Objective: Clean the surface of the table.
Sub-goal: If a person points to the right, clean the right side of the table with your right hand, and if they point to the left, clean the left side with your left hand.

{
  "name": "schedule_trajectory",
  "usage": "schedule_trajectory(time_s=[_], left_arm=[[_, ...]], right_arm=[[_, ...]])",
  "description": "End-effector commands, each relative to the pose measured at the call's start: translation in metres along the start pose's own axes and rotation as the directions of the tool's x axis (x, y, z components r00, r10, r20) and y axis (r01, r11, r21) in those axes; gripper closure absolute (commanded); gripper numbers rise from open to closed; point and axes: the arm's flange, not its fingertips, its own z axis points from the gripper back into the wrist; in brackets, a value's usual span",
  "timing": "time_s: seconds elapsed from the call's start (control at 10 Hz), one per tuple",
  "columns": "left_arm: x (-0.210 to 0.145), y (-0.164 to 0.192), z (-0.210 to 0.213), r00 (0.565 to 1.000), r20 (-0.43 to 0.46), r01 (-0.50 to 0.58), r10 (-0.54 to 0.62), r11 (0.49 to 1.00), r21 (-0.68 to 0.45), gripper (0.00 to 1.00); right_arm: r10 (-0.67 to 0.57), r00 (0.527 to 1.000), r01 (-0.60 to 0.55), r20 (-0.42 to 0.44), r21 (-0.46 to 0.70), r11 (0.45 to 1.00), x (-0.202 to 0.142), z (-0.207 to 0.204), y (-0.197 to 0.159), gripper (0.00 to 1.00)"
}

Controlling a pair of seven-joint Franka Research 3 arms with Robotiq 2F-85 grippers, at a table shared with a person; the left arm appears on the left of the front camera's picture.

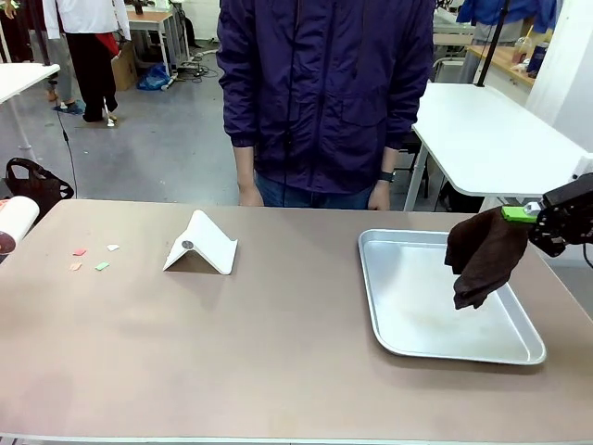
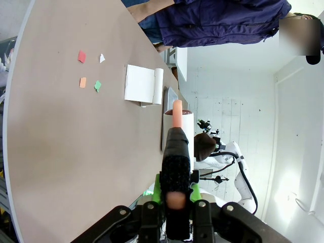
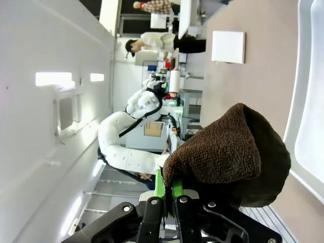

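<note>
While right end effector point(image 1: 524, 219) is clenching dark brown terry cloth point(image 1: 482, 255), pressing it flat along matte taupe tabletop point(image 1: 278, 352) is looking best.

R gripper point(image 1: 523, 219) reaches in from the pic's right edge, wrist approx level, jaws clamped tight on a dark brown cloth point(image 1: 484, 255), w/ its green pads point(image 3: 161, 185) pinching the top fold. L gripper point(image 2: 174, 186) is closed round a black handle point(image 2: 175, 152), fingers pointing fwd. Seen far off from the R wrist cam, the white L arm point(image 3: 126, 147) is bent at the elbow.
</note>
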Motion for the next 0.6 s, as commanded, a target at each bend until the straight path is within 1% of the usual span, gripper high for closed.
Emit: schedule_trajectory(time_s=[0.0,0.5], left_arm=[[-0.0030,-0.0025,-0.0003,1.000,-0.003,0.009,-0.009,1.000,-0.001,1.00],[-0.0030,-0.0025,-0.0003,1.000,-0.003,0.009,-0.009,1.000,-0.001,1.00]], right_arm=[[-0.011,1.000,0.011,-0.007,0.014,1.000,0.0024,0.0011,-0.0040,0.94],[-0.011,1.000,0.011,-0.007,0.014,1.000,0.0024,0.0011,-0.0040,0.94]])
